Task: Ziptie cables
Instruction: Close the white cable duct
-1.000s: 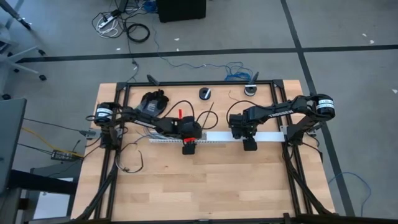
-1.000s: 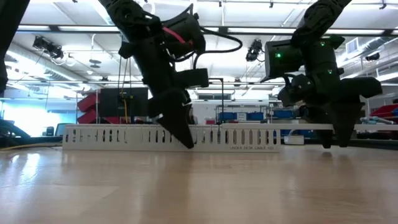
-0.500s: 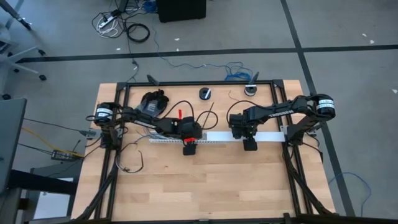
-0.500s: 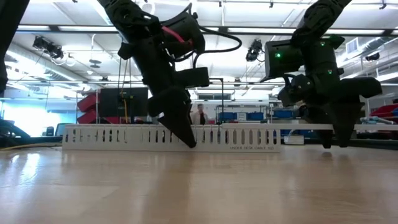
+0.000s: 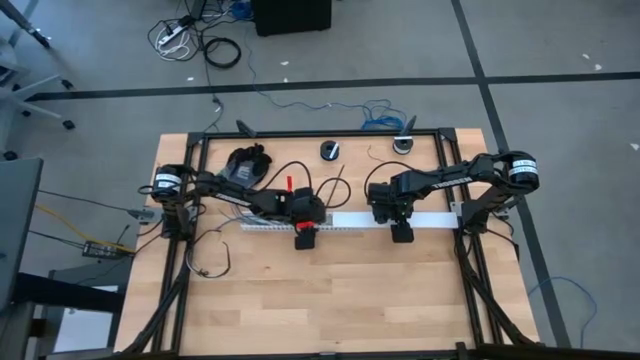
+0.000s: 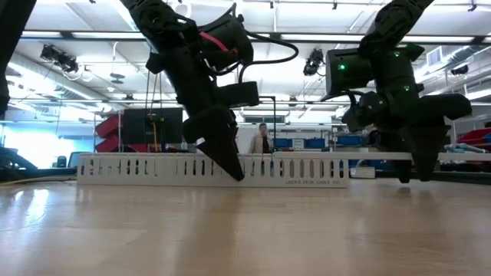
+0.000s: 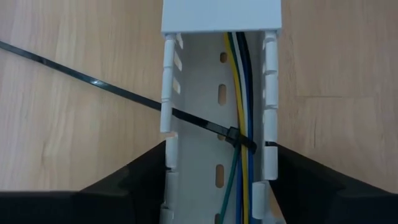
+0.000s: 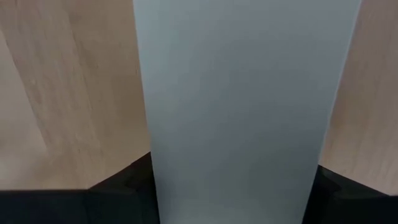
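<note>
A white slotted duct (image 5: 345, 222) lies lengthwise across the table's middle, with a lid (image 7: 221, 15) over its right stretch. In the uncovered part lie the cables (image 7: 241, 93): yellow, blue, black and green wires side by side. A black zip tie (image 7: 235, 135) is looped round them, and its tail (image 7: 74, 74) runs out through a wall slot onto the wood. My left gripper (image 5: 303, 238) (image 7: 221, 144) straddles the open duct just short of the lid. My right gripper (image 5: 401, 233) (image 8: 235, 160) straddles the lid farther right, where it sticks out past the duct's end. My left gripper has the duct's two slotted side walls (image 7: 268, 165) between its fingers (image 7: 137, 183), one finger against each outer face, beside the zip tie. It comes slanting down from the table's left, fingers across the duct. The duct rests flat on the table. My right gripper has the overhanging lid's two long edges (image 8: 155, 174) between its fingers (image 8: 118, 183), one on each side. It comes from above, pointing down, across the lid. The duct stays flat on the table.
A black bundle (image 5: 248, 162) and two small round parts (image 5: 329, 150) (image 5: 402, 145) sit near the far edge. A loose thin wire (image 5: 210, 262) curls at the left. Black frame rails (image 5: 475, 290) border the table. Bare wood lies toward the near edge. A person (image 6: 263, 142) shows in the room behind.
In the low view my left gripper's lower fingertip has crept slightly toward the table's right along the duct's near wall. The arms have otherwise kept still.
</note>
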Robot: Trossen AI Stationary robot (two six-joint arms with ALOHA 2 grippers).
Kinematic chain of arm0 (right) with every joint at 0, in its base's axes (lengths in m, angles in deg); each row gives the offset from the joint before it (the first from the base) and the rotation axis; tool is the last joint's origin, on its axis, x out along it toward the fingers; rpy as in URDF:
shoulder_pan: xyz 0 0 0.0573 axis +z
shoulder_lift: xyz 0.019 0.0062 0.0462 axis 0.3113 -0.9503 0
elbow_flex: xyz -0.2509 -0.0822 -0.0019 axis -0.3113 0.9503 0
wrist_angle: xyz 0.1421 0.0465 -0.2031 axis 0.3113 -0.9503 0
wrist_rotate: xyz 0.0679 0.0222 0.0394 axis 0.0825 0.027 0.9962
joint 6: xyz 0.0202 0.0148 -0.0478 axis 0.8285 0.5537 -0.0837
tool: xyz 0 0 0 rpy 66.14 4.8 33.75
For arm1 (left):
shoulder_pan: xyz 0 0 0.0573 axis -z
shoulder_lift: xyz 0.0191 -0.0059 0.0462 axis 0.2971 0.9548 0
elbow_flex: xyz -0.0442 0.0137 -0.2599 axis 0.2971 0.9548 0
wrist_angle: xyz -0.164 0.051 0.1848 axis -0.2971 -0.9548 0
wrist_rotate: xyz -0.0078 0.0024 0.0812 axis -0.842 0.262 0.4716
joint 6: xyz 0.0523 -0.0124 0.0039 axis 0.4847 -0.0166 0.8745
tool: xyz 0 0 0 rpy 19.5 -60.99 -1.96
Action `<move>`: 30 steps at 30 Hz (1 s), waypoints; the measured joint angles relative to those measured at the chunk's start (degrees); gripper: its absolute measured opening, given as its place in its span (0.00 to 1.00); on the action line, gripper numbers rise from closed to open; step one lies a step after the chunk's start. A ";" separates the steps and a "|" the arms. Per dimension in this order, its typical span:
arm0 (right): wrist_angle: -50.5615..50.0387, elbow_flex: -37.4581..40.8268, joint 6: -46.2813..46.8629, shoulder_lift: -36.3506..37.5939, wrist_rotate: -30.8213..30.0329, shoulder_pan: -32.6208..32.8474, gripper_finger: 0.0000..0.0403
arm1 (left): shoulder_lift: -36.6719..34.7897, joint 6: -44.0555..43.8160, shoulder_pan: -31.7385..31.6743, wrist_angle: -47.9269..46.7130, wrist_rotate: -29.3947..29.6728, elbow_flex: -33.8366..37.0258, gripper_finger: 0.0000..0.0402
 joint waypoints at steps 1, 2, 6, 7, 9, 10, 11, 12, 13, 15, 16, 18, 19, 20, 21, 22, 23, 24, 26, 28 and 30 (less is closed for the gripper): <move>0.03 0.00 -0.01 0.00 0.04 0.00 0.56 | 0.01 0.05 0.01 0.31 -0.03 0.00 0.59; 0.09 0.00 -0.01 -0.01 0.05 0.00 0.56 | 0.04 0.27 0.02 0.58 -0.05 0.00 0.59; 0.96 0.00 0.01 0.01 0.25 0.00 0.56 | 0.07 0.87 0.01 0.89 -0.04 -0.15 0.59; 1.19 0.00 0.00 0.00 0.27 0.00 0.56 | 0.07 0.98 0.02 1.35 -0.04 -0.17 0.59; 1.24 0.00 -0.01 -0.01 0.27 0.00 0.56 | 0.07 1.08 0.02 2.03 -0.04 -0.22 0.59; 1.42 0.00 -0.02 0.00 0.27 0.00 0.56 | 0.07 1.09 0.02 2.28 -0.04 -0.23 0.59; 1.64 0.00 -0.03 0.01 0.27 0.00 0.56 | 0.07 1.09 0.02 2.27 -0.04 -0.24 0.59; 1.77 0.00 -0.03 0.00 0.27 0.00 0.56 | 0.07 1.09 0.02 2.29 -0.04 -0.24 0.59; 1.96 0.00 -0.03 0.00 0.27 0.00 0.56 | 0.07 1.09 0.02 2.39 -0.04 -0.24 0.59; 2.83 0.00 -0.05 0.00 0.27 0.00 0.56 | 0.07 1.09 0.02 2.82 -0.04 -0.24 0.59; 3.26 0.00 -0.06 -0.01 0.28 0.00 0.56 | 0.07 1.09 0.02 3.17 -0.23 -0.24 0.59; 3.98 0.00 -0.16 -0.01 0.34 0.00 0.56 | 0.07 1.09 0.02 4.19 -0.85 -0.28 0.59; 4.33 0.00 -0.18 0.01 0.40 0.00 0.56 | 0.07 1.09 0.02 4.50 -1.05 -0.33 0.59; 4.65 0.00 -0.20 -0.01 0.42 0.00 0.56 | 0.07 1.08 0.01 4.83 -1.22 -0.33 0.59; 4.85 0.00 -0.19 0.00 0.48 0.00 0.56 | 0.07 1.09 0.02 5.23 -1.40 -0.33 0.59; 4.95 0.00 -0.19 0.01 0.61 0.00 0.56 | 0.07 1.09 0.00 5.49 -1.57 -0.33 0.59; 5.01 0.00 -0.18 0.00 0.73 0.00 0.56 | 0.07 1.09 0.00 5.66 -1.73 -0.33 0.59; 5.15 0.00 -0.18 -0.01 0.75 0.00 0.56 | 0.07 1.09 0.00 5.87 -1.74 -0.33 0.59; 5.43 0.00 -0.18 0.01 0.80 0.00 0.56 | 0.07 1.09 0.01 6.64 -1.78 -0.33 0.59; 5.89 0.00 -0.18 0.01 0.83 0.00 0.56 | 0.07 1.09 0.02 7.56 -1.86 -0.33 0.59; 6.35 0.00 -0.17 0.01 1.11 0.00 0.56 | 0.07 1.07 0.02 8.35 -1.88 -0.35 0.59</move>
